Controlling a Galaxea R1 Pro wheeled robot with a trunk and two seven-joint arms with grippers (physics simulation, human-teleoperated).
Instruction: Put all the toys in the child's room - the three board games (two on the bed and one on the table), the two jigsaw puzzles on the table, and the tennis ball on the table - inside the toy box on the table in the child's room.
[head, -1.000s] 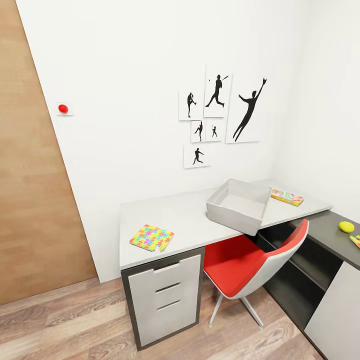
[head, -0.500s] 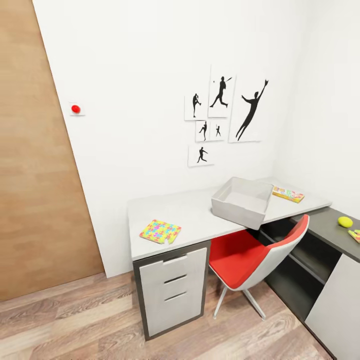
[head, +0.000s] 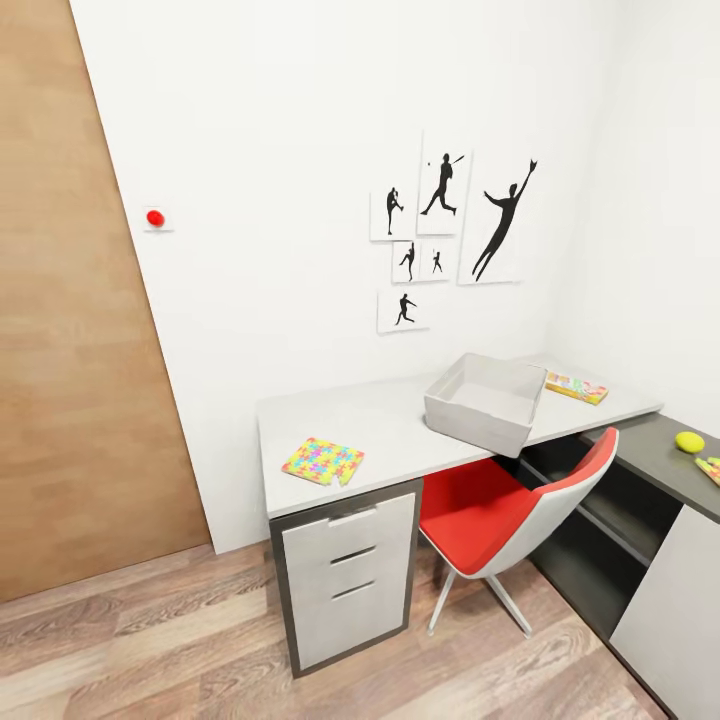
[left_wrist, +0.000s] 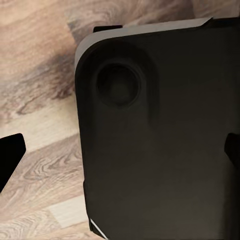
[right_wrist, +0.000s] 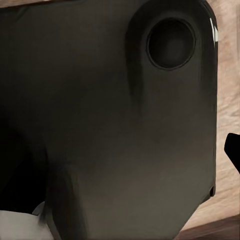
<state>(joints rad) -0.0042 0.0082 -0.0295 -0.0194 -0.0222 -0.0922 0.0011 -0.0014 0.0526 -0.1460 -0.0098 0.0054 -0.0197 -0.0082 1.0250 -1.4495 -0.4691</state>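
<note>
The table (head: 390, 425) stands against the white wall in the head view. A multicoloured jigsaw puzzle (head: 323, 460) with a notched corner lies near its front left. The grey toy box (head: 485, 402) sits tilted at the desk's front edge. To the right of it lies a yellow-orange board game (head: 576, 387). On the lower dark wing rest the tennis ball (head: 689, 442) and the corner of a second puzzle (head: 710, 467). My left gripper (left_wrist: 120, 155) hangs open over the robot's dark base, fingertips far apart. My right gripper (right_wrist: 120, 150) also faces the base, one fingertip (right_wrist: 233, 150) far out at the side.
A red and white chair (head: 500, 510) is tucked under the desk below the toy box. White drawers (head: 348, 575) fill the desk's left end. A brown door (head: 70, 330) stands left, and wood-plank floor (head: 150, 650) lies in front.
The whole head picture has shifted to the right, so the camera has turned a little left. The toys on the table lie where they were.
</note>
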